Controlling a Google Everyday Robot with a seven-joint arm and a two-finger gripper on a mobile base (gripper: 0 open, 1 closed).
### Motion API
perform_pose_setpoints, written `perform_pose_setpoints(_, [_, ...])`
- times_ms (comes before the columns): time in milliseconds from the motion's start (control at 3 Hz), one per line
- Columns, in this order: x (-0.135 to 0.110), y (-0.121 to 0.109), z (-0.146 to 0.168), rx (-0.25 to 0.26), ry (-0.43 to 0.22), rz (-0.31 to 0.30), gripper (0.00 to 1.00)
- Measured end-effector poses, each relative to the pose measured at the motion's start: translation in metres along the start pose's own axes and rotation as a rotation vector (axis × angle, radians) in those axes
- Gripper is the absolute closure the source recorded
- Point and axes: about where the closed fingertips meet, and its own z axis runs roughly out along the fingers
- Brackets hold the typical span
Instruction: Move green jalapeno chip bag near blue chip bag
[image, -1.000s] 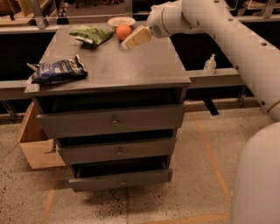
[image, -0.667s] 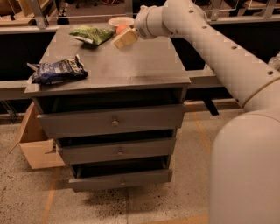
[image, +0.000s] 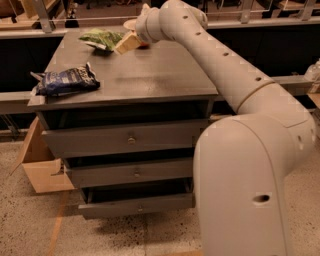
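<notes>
The gripper (image: 127, 43) hangs low over the far part of the cabinet top (image: 155, 75); whether it is released or clenched cannot be told. The green jalapeno chip bag (image: 101, 38) lies flat just off the gripper's tip, on its camera-left side. Whether the two touch is unclear. The blue chip bag (image: 67, 80) lies well apart from the gripper, toward the near left corner of the top. The green bag looks light, soft and crinkly, and its glossy foil is likely slippery, so it may sag or slide. A pinch on a raised wrinkle or sealed edge seems the safest hold.
</notes>
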Motion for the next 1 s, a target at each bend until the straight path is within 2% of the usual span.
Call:
perform_pose_setpoints(333, [-0.018,-0.005,0.029,0.026,-0.033,-0.023,0.00])
perform_pose_setpoints(667, [-0.025,-0.007,0.054,0.028,-0.060,0.006,0.00])
perform_pose_setpoints(1000, [-0.027,0.001,0.084,0.008,-0.093,0.108,0.00])
